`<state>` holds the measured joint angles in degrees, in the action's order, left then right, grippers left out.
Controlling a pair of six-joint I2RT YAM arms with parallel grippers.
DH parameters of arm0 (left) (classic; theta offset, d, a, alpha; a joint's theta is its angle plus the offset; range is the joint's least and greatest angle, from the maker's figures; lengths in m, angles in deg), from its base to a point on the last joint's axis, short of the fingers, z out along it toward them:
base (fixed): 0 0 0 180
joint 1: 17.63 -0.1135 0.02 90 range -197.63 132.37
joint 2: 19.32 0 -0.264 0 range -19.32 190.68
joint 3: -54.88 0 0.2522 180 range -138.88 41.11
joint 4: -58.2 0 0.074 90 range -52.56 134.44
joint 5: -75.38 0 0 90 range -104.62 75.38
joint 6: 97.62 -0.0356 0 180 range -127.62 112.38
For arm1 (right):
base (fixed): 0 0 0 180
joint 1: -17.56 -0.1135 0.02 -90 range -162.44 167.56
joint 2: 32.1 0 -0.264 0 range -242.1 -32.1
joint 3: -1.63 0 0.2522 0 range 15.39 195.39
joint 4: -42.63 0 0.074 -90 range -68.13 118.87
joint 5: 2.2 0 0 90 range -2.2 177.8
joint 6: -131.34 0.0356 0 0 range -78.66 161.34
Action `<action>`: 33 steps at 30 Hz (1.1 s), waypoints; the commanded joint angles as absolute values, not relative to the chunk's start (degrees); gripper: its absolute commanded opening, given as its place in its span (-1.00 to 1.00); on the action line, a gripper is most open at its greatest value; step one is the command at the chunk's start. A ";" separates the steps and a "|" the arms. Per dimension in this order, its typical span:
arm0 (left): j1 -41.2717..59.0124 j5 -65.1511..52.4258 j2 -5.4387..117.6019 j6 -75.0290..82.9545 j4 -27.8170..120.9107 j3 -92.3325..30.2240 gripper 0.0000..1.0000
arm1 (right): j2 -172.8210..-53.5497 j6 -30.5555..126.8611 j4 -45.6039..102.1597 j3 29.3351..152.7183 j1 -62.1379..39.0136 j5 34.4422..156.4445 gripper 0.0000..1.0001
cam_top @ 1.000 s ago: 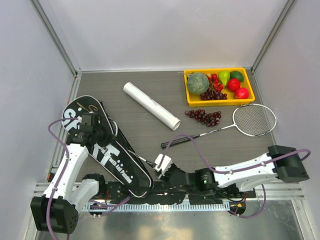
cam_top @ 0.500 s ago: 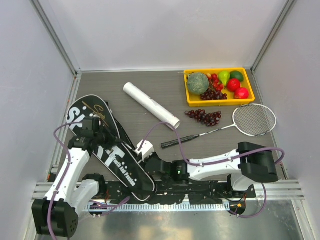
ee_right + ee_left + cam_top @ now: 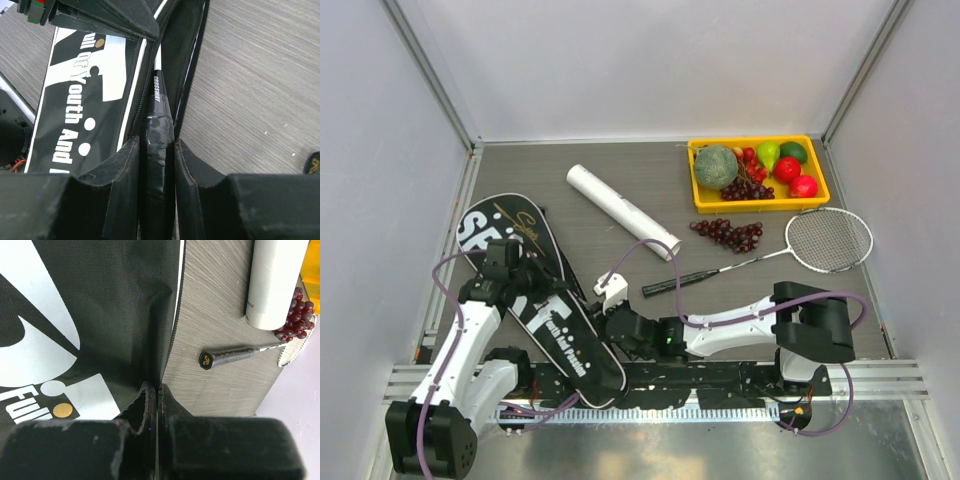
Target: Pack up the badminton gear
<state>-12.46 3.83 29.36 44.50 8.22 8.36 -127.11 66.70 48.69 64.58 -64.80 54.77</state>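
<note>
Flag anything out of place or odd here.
A grape bunch lies loose on the table, just in front of the fruit tray rather than in it. Nothing else looks spilled or damaged.

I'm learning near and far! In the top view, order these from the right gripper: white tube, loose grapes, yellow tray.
From the right gripper:
1. white tube, just beyond it, mid-table.
2. loose grapes, farther back-right.
3. yellow tray, far right corner.

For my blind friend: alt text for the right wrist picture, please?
The right gripper clamps a racket by its black handle, the shaft running into the open edge of a black bag with white lettering. Wood-grain table lies to the right.
</note>
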 commanded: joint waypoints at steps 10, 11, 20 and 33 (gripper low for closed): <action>-12.36 6.65 34.90 40.91 12.89 6.49 -1.00 | -132.30 67.45 75.52 61.19 -62.77 66.77 -0.90; -12.36 6.12 35.51 39.33 12.80 5.88 -1.00 | -132.30 66.83 79.11 59.01 -62.42 67.75 -0.89; -12.36 4.45 37.80 38.88 13.42 5.52 -1.00 | -129.05 72.62 53.85 66.89 -61.01 64.33 -0.34; -12.36 8.22 44.39 36.51 19.92 5.96 -1.00 | -113.94 71.31 36.97 57.93 -55.56 80.41 0.18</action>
<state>-12.46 3.68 42.96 38.27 13.94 7.49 -117.60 72.10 42.44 58.57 -56.15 74.57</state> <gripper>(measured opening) 0.013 0.592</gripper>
